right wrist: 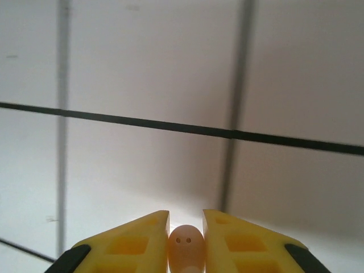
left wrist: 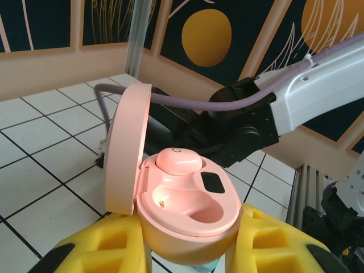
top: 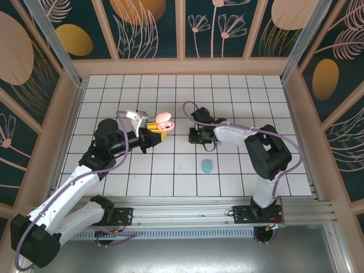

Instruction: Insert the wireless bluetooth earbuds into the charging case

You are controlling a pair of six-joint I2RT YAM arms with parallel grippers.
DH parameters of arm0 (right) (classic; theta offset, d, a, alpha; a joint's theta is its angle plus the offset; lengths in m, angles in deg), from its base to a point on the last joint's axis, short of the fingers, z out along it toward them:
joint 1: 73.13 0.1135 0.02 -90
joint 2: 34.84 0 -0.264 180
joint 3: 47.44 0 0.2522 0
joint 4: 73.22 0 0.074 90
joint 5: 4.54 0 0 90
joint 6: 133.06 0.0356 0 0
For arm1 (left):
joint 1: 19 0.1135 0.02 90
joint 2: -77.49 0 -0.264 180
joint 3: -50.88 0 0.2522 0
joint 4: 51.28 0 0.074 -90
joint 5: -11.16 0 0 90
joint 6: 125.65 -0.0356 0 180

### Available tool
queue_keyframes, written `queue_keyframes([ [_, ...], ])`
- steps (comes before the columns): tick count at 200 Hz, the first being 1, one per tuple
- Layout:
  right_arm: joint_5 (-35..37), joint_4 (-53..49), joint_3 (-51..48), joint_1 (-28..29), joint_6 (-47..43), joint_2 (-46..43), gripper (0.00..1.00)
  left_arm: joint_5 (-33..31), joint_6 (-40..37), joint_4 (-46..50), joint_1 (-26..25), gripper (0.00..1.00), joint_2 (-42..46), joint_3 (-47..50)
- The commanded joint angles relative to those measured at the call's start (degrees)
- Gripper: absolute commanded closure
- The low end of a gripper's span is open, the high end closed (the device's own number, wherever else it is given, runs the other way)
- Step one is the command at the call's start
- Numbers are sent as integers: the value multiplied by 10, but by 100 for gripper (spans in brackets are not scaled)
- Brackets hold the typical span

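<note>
My left gripper [left wrist: 187,242] is shut on the pink charging case [left wrist: 190,213], its yellow pads [left wrist: 102,244] on both sides. The lid [left wrist: 126,148] stands open to the left. One pink earbud [left wrist: 178,161] sits in the far slot, and the near slot [left wrist: 196,205] is bare. In the top view the case [top: 165,119] is held above the tiles by the left gripper [top: 154,135]. My right gripper [right wrist: 185,220] is shut on a second pink earbud [right wrist: 185,250], close over a white tile. The right gripper [top: 197,135] hangs just right of the case.
A closed teal case [top: 207,165] lies on the tiled floor [top: 170,170] in front of the right gripper. The right arm's forearm [left wrist: 318,91] and purple cable [left wrist: 170,99] pass close behind the pink case. Wooden walls [top: 182,65] ring the floor.
</note>
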Motion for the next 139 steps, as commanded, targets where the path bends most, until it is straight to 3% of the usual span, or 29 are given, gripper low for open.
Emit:
queue_keyframes([
  [1,18,3,-24,-15,32,-13,77,11,2,-40,1,100,-8,-14],
  [64,51,-31,-20,-21,44,-13,66,7,-2,-45,1,100,-12,-8],
  [139,99,-87,-32,-33,30,-62,62,6,-8,-45,1,100,-11,-7],
])
